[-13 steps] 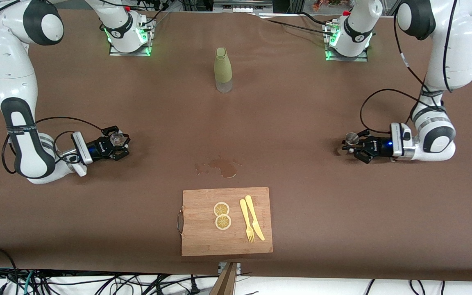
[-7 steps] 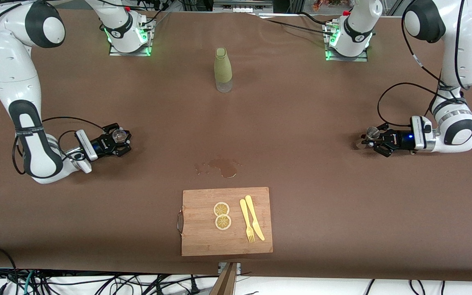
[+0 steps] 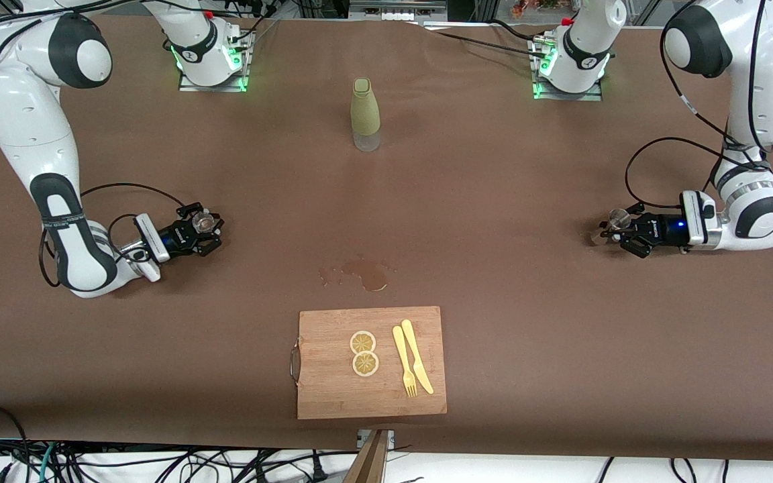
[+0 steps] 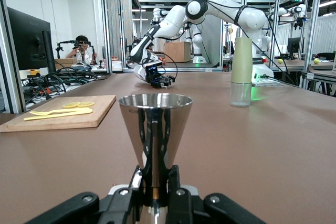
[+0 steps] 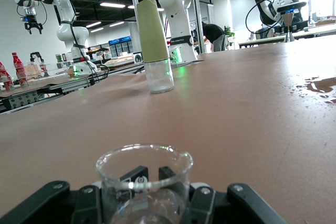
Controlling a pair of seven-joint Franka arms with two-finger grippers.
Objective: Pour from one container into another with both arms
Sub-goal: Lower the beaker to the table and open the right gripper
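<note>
Left gripper [image 3: 618, 225] clamps metal cup [image 4: 155, 129] at left end; right gripper [image 3: 204, 231] holds glass beaker [image 5: 143, 179] low at right end. Spill [image 3: 363, 274] mid-table; pouring looks finished.

The picture's lower edge is cutting off the foot of the steel measuring cup [image 4: 153, 129] in the left wrist view, and the base of the glass beaker [image 5: 143, 179] in the right wrist view. Whether either vessel is touching the table is staying unclear. The bottle's [image 3: 365, 114] contents are hiding under its green sleeve.
</note>
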